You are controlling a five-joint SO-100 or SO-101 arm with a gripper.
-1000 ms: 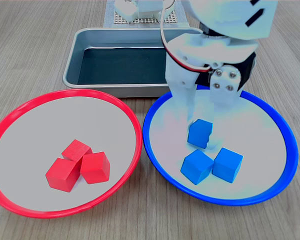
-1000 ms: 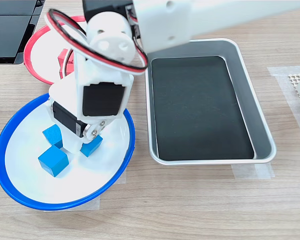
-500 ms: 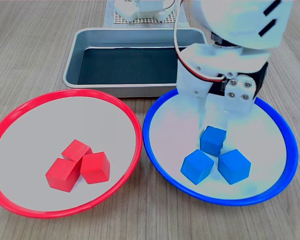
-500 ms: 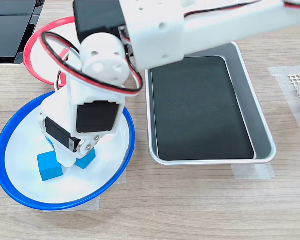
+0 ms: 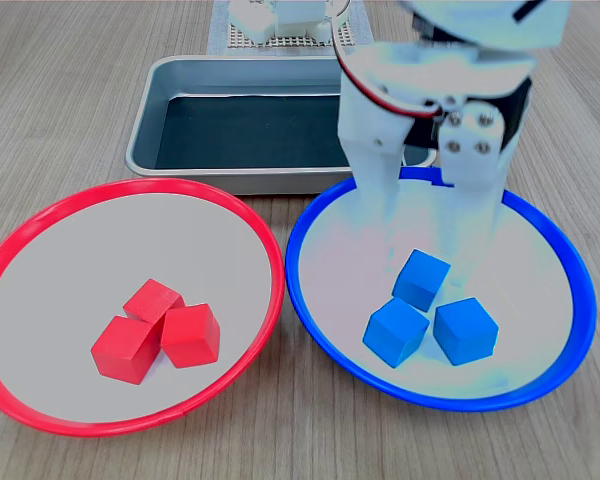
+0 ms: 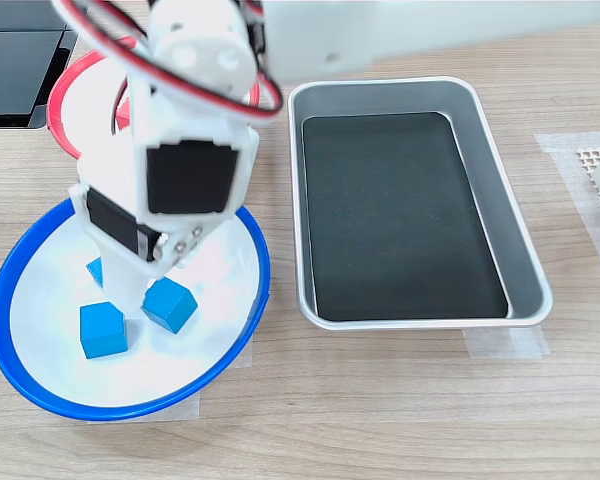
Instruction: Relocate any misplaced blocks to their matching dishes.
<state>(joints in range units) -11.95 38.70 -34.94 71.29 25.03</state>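
Observation:
In the first exterior view the blue-rimmed dish (image 5: 525, 265) holds three blue cubes: one (image 5: 421, 279) at the back, two (image 5: 394, 333) (image 5: 465, 330) in front. My gripper (image 5: 427, 248) hangs open just above the back cube, a white finger on either side, touching none. The red-rimmed dish (image 5: 130, 235) at that view's left holds three red cubes (image 5: 153, 300) (image 5: 126, 348) (image 5: 191, 335). In the second exterior view the gripper (image 6: 155, 285) stands over the blue dish (image 6: 40, 300) above a cube (image 6: 169, 304); another cube (image 6: 102, 330) lies beside it, and the arm largely hides the third cube and most of the red dish (image 6: 65, 90).
A rectangular silver tray (image 5: 180, 75) with a dark bottom lies behind both dishes, with nothing in it; in the second exterior view the tray (image 6: 525, 260) is to the right of the blue dish. A white perforated mat (image 5: 280, 40) sits beyond it.
The gripper has lifted up a little within the blue dish. The blue cube that sat tilted between its fingers now lies flat, close against the other two.

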